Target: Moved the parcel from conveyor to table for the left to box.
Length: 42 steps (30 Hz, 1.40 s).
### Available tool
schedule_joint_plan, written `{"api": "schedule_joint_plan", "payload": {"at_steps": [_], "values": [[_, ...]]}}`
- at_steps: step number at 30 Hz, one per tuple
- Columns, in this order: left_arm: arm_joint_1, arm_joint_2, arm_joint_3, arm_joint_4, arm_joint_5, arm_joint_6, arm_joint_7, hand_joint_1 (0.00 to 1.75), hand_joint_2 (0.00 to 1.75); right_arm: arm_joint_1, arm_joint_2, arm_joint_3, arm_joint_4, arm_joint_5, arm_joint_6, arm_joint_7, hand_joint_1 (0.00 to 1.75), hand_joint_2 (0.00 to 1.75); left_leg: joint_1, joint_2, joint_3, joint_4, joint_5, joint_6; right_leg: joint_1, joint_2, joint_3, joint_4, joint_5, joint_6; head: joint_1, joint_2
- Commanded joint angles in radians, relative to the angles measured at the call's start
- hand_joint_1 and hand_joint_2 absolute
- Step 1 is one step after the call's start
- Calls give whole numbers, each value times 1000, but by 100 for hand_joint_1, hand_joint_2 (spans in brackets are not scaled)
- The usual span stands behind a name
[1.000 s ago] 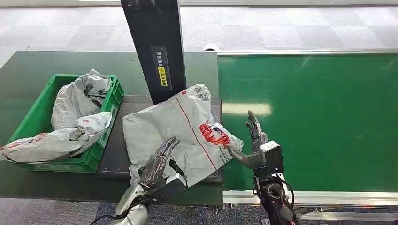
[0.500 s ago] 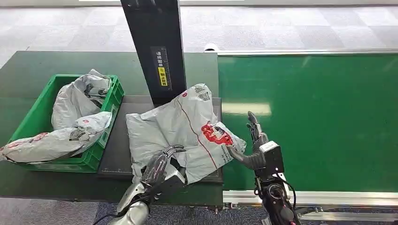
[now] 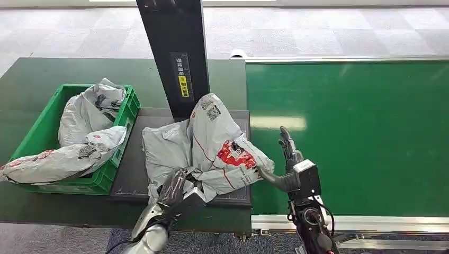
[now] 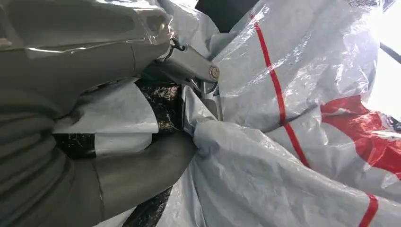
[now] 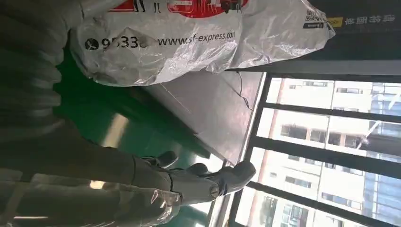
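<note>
— So where was the parcel [image 3: 212, 151]?
— Centre of the frame, bunched on the dark table plate [image 3: 135, 180], right of the green crate [image 3: 114, 174] at left, which already held grey bags

— Which hand had it?
— The left hand [image 3: 177, 191], low centre, fingers closed on its near edge. The parcel rose up and to the right from that grip

— And the other?
— The right hand [image 3: 286, 159], right of centre over the green conveyor [image 3: 370, 132], was open, thumb at the parcel's right corner
</note>
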Motion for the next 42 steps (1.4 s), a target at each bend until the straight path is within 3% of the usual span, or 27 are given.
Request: {"api": "schedule_joint_plan", "payload": {"at_steps": [1,20,25,31,32,35,42], "values": [[-21,5,9,56,1,-11,6,175,175,-12,-2,-32,6,-6,-1,4,0,175,0,0,1,-1,0,0,0,0,1,-1,0,0,0,0],[-16,6,16,51,23,3,-18,175,175,-8,-1,-33,3,-5,-2,3,0,175,0,0,1,-1,0,0,0,0,1,-1,0,0,0,0],[4,-14,67,-45,177,131,-212,175,175,10,7,-41,-18,-5,-4,5,0,175,0,0,1,-1,0,0,0,0,1,-1,0,-1,0,0],[5,31,-14,-167,282,395,-329,175,175,-13,9,-26,24,-23,-7,2,0,175,0,0,-1,0,0,0,1,0,-1,0,0,-1,0,0],[66,-14,94,-346,176,417,-329,175,175,-7,11,-22,25,-29,-10,0,0,175,0,0,0,0,0,0,0,0,0,0,0,-1,0,0],[97,-41,185,-473,12,417,-329,175,175,0,13,-1,29,-35,-16,-7,0,175,1,3,-1,1,-1,0,1,3,-2,0,0,-1,0,0],[-3,-50,387,-710,-242,417,-329,175,175,-12,5,23,27,-44,-23,-7,0,175,1,2,-3,2,0,0,1,2,-3,1,0,-1,0,0]]}}
